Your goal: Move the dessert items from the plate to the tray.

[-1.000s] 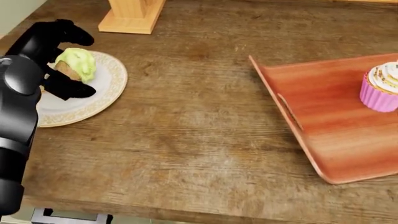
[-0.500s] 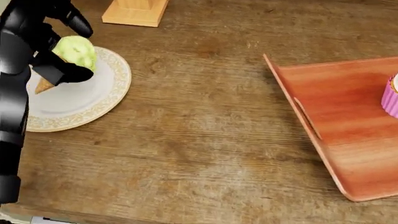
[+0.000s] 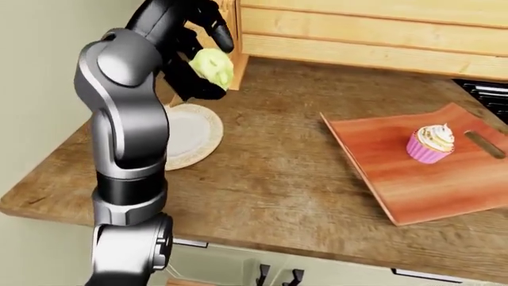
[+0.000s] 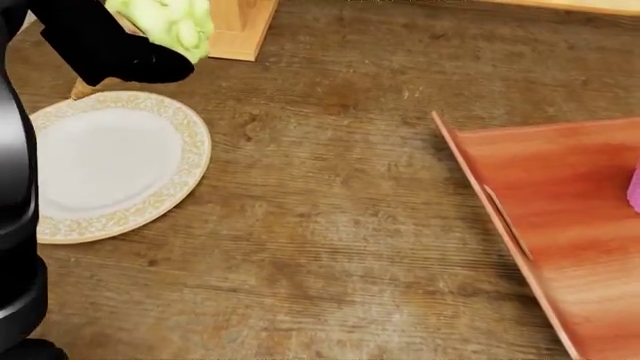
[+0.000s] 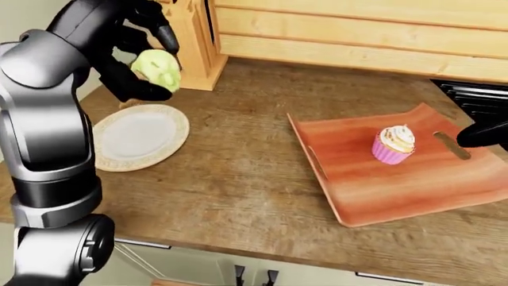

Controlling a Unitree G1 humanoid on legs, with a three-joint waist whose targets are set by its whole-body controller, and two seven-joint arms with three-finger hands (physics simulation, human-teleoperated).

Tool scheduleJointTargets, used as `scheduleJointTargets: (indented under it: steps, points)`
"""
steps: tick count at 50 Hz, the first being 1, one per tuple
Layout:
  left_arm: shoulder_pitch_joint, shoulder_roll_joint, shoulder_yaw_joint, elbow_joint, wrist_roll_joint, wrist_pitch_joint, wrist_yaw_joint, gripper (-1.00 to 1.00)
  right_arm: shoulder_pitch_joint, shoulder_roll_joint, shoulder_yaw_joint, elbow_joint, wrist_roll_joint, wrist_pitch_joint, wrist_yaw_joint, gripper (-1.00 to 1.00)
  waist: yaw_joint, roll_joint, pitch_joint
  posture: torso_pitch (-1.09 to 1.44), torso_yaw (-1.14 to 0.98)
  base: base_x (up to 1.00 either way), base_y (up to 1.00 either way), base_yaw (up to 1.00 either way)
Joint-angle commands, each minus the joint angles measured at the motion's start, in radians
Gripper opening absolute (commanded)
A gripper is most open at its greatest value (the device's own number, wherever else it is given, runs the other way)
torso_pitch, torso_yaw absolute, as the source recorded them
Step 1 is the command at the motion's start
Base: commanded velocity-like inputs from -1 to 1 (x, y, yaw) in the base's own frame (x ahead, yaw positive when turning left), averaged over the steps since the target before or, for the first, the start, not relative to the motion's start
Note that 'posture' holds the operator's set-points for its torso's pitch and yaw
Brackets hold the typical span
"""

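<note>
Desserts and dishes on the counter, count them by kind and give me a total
Ice cream cones: 1, held in the left robot hand
Cupcakes: 1
Plates: 1
Trays: 1
Total: 4

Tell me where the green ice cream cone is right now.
In the right-eye view, the ice cream cone is held in the left hand, lifted above the plate, upper left, beside the wooden block.

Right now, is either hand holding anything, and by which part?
The left hand holds the green ice cream cone by its cone, above the plate. The right hand holds nothing.
</note>
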Motion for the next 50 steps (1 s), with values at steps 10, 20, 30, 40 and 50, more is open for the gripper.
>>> scheduleJointTargets:
  steps: [10, 20, 30, 40, 50]
  points:
    - [-0.115, -0.105, -0.054, -0.029, 0.134, -0.008, -0.071, -1.0, 0.123, -0.101, -0.175, -0.039, 0.174, 0.001, -0.088, 1.0, -0.02, -0.027, -0.014, 0.0, -0.13, 0.0, 0.0, 0.0]
    - [-0.18, -0.209, -0.072, 0.069, 0.173, -0.046, -0.041, -1.0, 0.262, -0.096, -0.318, -0.061, 0.234, -0.027, -0.105, 1.0, -0.049, -0.048, -0.016, 0.0, -0.18, 0.0, 0.0, 0.0]
    - [-0.216, -0.256, -0.086, 0.119, 0.181, -0.071, -0.023, -1.0, 0.356, -0.067, -0.438, -0.078, 0.22, -0.055, -0.061, 1.0, -0.095, -0.053, -0.022, 0.0, -0.23, 0.0, 0.0, 0.0]
    - [-0.225, -0.281, -0.091, 0.139, 0.178, -0.095, -0.01, -1.0, 0.424, -0.047, -0.559, -0.089, 0.176, -0.082, 0.024, 1.0, -0.17, -0.046, -0.036, 0.0, -0.28, 0.0, 0.0, 0.0]
    - [-0.23, -0.316, -0.11, 0.117, 0.201, -0.075, -0.019, -1.0, 0.455, -0.038, -0.636, -0.07, 0.149, -0.119, 0.079, 1.0, -0.267, -0.043, -0.053, 0.0, -0.33, 0.0, 0.0, 0.0]
